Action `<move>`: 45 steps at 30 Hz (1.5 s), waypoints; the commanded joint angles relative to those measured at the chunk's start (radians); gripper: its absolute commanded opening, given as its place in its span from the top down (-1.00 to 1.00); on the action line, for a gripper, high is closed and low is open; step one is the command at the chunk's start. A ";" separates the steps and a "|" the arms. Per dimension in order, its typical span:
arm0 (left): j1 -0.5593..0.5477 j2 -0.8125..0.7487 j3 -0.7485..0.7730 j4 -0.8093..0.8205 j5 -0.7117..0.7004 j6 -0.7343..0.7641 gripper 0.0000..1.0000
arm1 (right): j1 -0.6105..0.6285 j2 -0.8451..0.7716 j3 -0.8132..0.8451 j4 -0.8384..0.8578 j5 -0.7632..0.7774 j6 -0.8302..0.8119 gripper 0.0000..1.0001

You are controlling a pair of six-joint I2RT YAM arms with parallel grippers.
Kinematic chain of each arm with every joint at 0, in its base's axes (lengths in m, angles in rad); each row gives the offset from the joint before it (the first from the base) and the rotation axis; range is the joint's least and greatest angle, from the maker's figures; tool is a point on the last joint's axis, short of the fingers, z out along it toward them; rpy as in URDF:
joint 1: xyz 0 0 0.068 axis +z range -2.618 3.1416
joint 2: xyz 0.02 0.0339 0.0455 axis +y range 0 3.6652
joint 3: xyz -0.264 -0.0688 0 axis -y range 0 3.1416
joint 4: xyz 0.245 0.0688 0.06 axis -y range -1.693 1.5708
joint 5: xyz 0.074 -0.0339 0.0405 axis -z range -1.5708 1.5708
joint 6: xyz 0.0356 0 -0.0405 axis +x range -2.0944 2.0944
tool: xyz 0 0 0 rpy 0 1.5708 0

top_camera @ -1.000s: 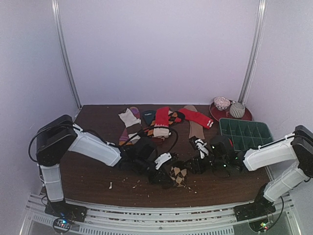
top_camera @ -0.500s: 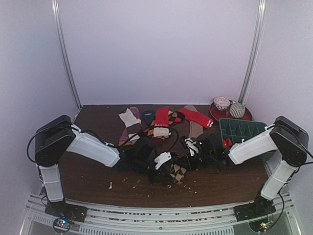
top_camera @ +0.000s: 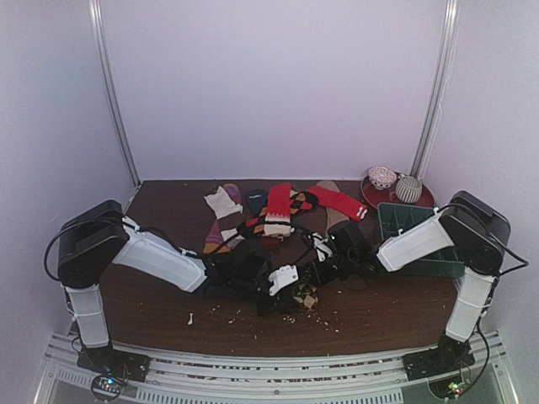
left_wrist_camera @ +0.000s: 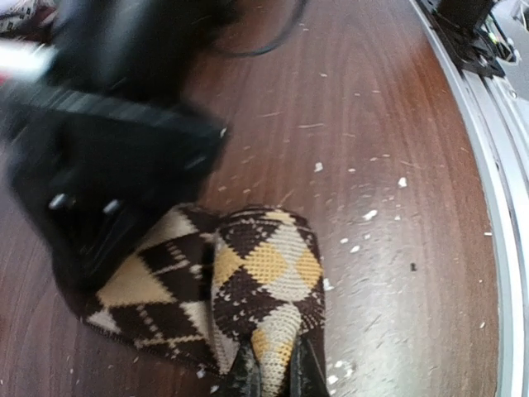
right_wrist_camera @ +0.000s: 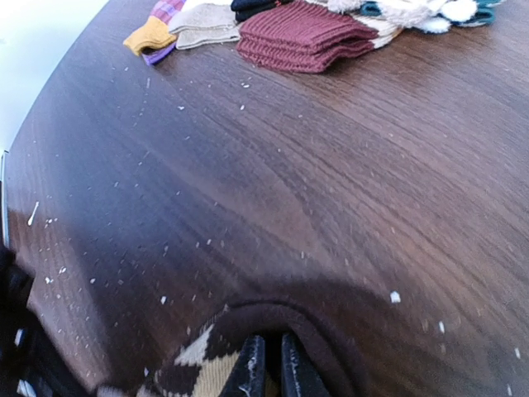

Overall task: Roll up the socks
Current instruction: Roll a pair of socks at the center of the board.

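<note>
The dark brown argyle sock (top_camera: 305,295) (left_wrist_camera: 264,269) lies bunched at the table's front centre, one end folded over itself. At the bottom of the left wrist view my left gripper (left_wrist_camera: 275,368) (top_camera: 290,286) is shut on a fold of it. My right gripper (right_wrist_camera: 271,351) (top_camera: 318,263) comes in from the right and is shut on the argyle sock's (right_wrist_camera: 194,364) dark rim. Its black body (left_wrist_camera: 107,149) looms blurred just beyond the sock. A red sock (top_camera: 339,200) with a striped cuff lies at the back, apart from both grippers.
Several other socks (top_camera: 253,210) (right_wrist_camera: 302,33) are piled along the back. A green compartment tray (top_camera: 421,229) and a red plate (top_camera: 370,195) with a cup and bowl stand back right. White lint dots the wood. A metal rail (left_wrist_camera: 496,165) runs along the front edge.
My right arm has swung left toward the left gripper and its jaws have closed on the argyle sock, which is now bunched shorter. The left gripper has kept its hold.
</note>
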 commanded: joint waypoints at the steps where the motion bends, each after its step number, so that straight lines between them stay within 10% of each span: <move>1: -0.066 0.039 0.023 -0.037 -0.033 0.109 1.00 | -0.010 0.064 0.064 -0.050 -0.027 -0.035 0.78; 15: 0.020 0.170 0.072 -0.226 -0.067 -0.171 1.00 | -0.035 0.017 0.071 -0.062 -0.117 -0.113 0.74; 22: 0.079 0.178 -0.029 -0.288 -0.012 -0.317 1.00 | -0.049 -0.176 0.036 -0.111 -0.093 -0.193 0.38; 45: 0.103 0.281 0.036 -0.418 0.120 -0.262 1.00 | 0.005 -0.244 -0.309 0.297 -0.279 -0.343 -0.06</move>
